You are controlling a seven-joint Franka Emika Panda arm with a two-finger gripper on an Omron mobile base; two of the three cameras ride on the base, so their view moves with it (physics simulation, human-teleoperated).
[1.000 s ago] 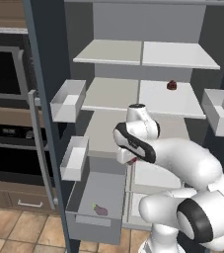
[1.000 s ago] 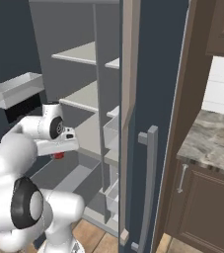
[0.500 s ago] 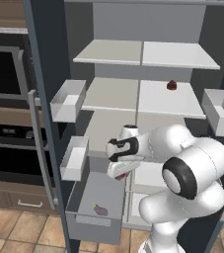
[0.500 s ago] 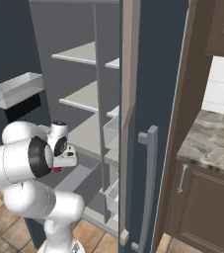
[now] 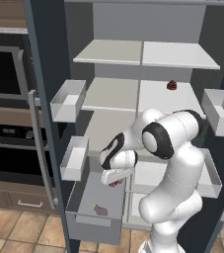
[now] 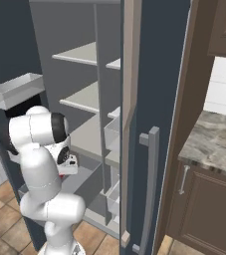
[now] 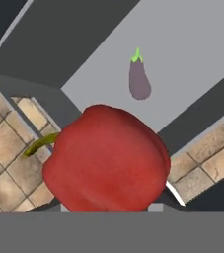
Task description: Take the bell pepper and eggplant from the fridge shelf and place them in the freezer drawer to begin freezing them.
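Red bell pepper point(image 7: 106, 158) is clamped in the gripper point(image 5: 116, 179), hanging over the open freezer drawer point(image 5: 86, 228) at the bottom left of the fridge. Hand view: pepper sits right at the fingertips, green stem poking out sideways, and it blocks both fingers. From the left base view a bit of red shows just under the gripper, above the rear part of the drawer floor. Eggplant point(image 5: 100, 210) already lies flat on the grey drawer floor near the front wall, green cap end toward the left; same eggplant point(image 7: 139, 78) shows beyond the pepper in the hand view, apart from it, not touching. Drawer is pulled well out over the tiled floor point(image 7: 12, 148). White fridge shelf point(image 5: 170, 96) on the right side at mid height carries one dark maroon round object point(image 5: 171, 85) near its back. Arm is folded down low, elbow up in front of the shelves. Right base view: gripper point(image 6: 67, 169) is mostly hidden behind the arm's own links, small red patch just below it.
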